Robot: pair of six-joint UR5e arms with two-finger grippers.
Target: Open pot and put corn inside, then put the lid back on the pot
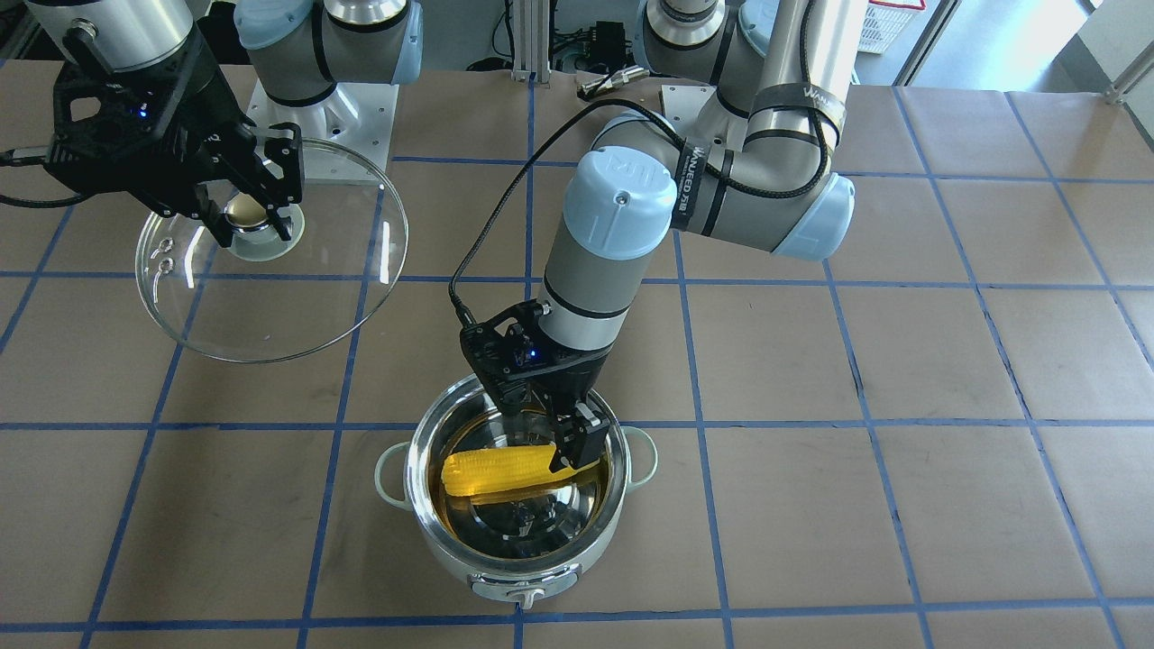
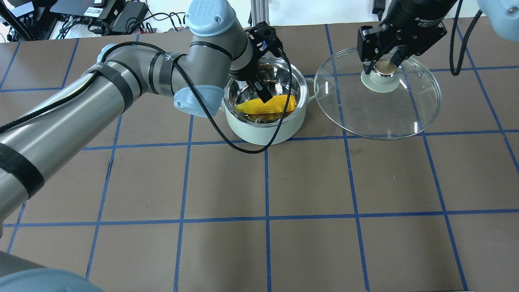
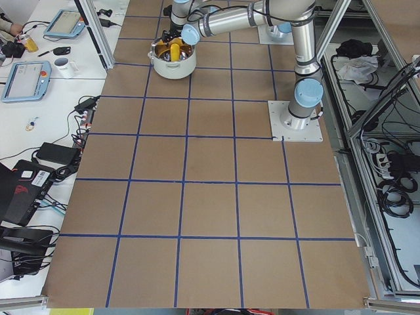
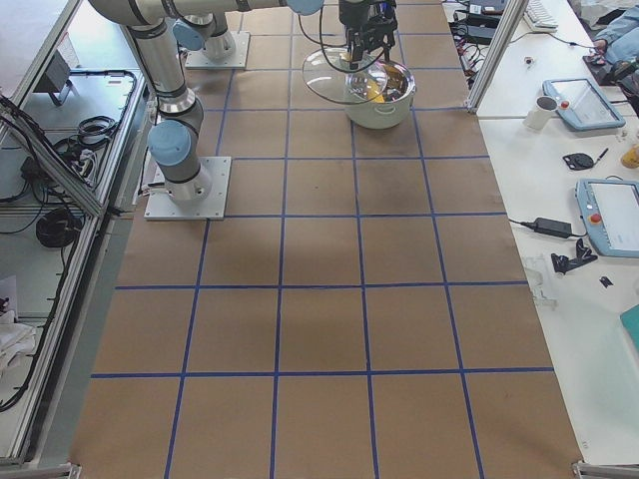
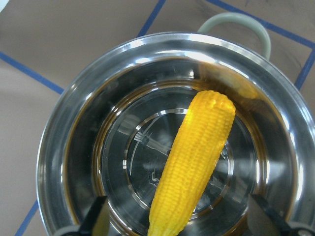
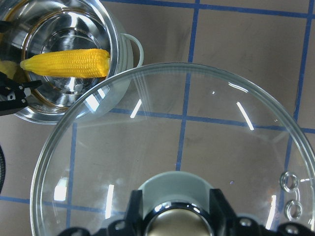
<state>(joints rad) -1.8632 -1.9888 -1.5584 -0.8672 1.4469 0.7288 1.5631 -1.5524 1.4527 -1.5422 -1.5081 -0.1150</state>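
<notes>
The pot stands open on the table, with its knob panel facing away from the robot. The yellow corn lies across its steel bottom, also seen in the left wrist view. My left gripper is above the pot, over the corn's tapered end. Its fingers are spread wide on either side and do not touch the corn. My right gripper is shut on the knob of the glass lid. It holds the lid tilted in the air, beside the pot and on my right.
The table is brown paper with a blue tape grid. The two arm bases stand at the robot's edge. The side benches hold teach pendants, a mug and cables.
</notes>
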